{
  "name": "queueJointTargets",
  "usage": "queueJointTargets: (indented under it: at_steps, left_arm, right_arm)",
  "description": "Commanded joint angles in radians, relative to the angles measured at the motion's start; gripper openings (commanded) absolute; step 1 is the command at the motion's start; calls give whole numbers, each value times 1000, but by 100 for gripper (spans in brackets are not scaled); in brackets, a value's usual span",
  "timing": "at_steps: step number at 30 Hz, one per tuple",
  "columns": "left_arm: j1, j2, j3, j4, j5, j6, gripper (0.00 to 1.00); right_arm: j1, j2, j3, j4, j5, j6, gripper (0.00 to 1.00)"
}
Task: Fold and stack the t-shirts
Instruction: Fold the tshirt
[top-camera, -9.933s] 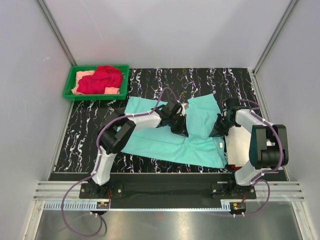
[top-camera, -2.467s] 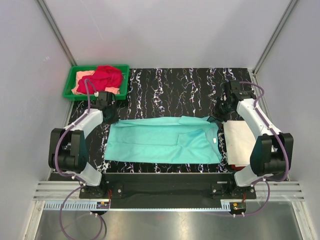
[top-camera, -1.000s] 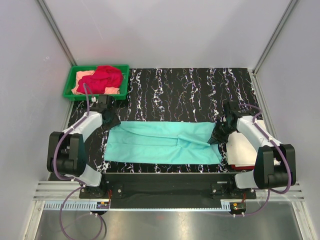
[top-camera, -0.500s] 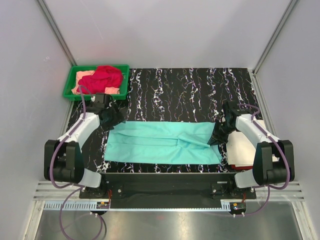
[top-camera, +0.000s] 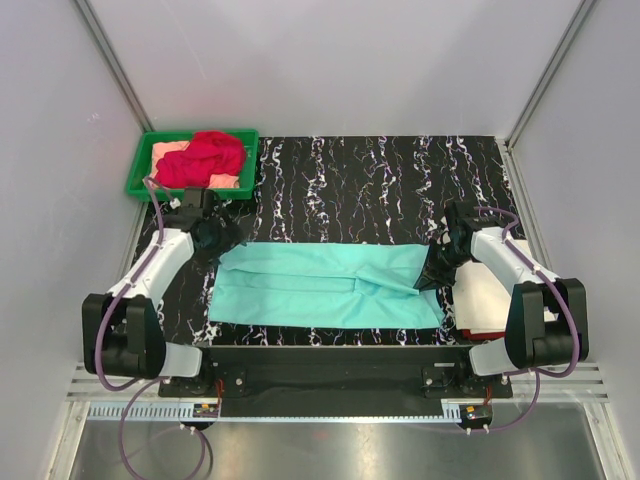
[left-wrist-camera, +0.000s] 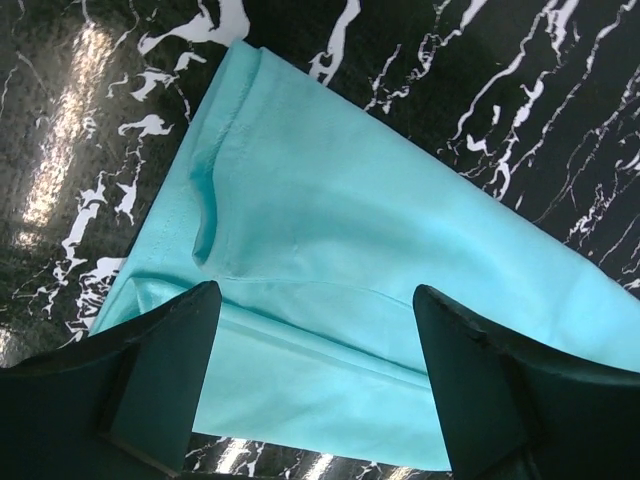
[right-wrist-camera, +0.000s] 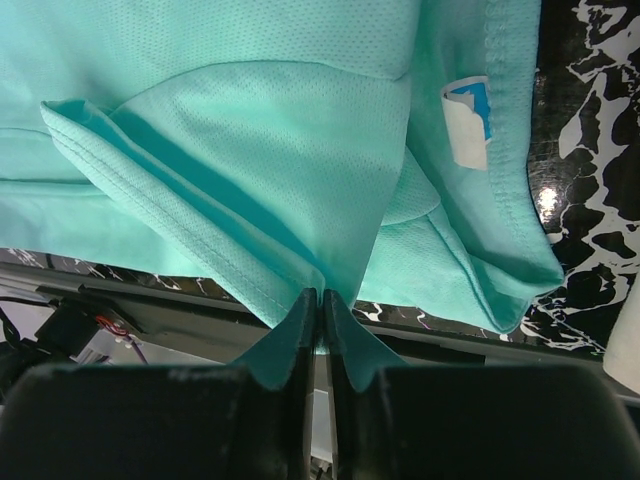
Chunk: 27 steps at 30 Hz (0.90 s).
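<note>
The mint-teal t-shirt (top-camera: 320, 285) lies on the black marbled table as a long band folded lengthwise. My left gripper (top-camera: 215, 240) hovers open over its far left corner; in the left wrist view the shirt (left-wrist-camera: 380, 230) shows between the wide-spread fingers (left-wrist-camera: 160, 370), untouched. At the shirt's right end, my right gripper (top-camera: 432, 275) is shut on a fold of the shirt. In the right wrist view the gripper (right-wrist-camera: 320, 300) pinches the teal cloth (right-wrist-camera: 250, 130) near its neck label (right-wrist-camera: 467, 120). A red t-shirt (top-camera: 203, 157) lies crumpled on a peach one (top-camera: 165, 153).
A green plastic tray (top-camera: 190, 190) at the far left corner holds the red and peach shirts. A folded cream-white shirt (top-camera: 492, 290) lies at the right edge beside my right arm, with a red edge (top-camera: 470, 328) under it. The near table edge runs just below the teal shirt.
My left gripper has opened, let go of the shirt's left end and drawn back to the left. The right gripper stays pinched on the right end.
</note>
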<state>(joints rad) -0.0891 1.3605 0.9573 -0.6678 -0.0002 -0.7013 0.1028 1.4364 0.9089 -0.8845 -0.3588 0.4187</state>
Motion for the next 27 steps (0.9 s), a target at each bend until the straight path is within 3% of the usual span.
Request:
queueJointTargets:
  at_steps: [1, 15, 17, 18, 19, 21, 27]
  left_arm:
    - [29, 6, -6, -36, -40, -56, 83]
    - [75, 152, -15, 10, -6, -101, 66]
    - [75, 163, -26, 31, 14, -96, 56]
    - [77, 167, -32, 40, 11, -81, 46]
    - [77, 181, -28, 45, 8, -70, 22]
    - [80, 193, -14, 47, 2, -37, 3]
    - [78, 147, 35, 45, -53, 31, 0]
  right_arm:
    - [3, -8, 13, 2, -25, -20, 13]
    - [3, -8, 13, 12, -34, -21, 13]
    - [3, -7, 15, 13, -31, -20, 13]
    - [3, -7, 13, 13, -29, -20, 13]
    - [3, -4, 13, 13, -28, -18, 13]
    - [3, -1, 16, 6, -22, -20, 12]
    - [3, -13, 27, -44, 32, -9, 0]
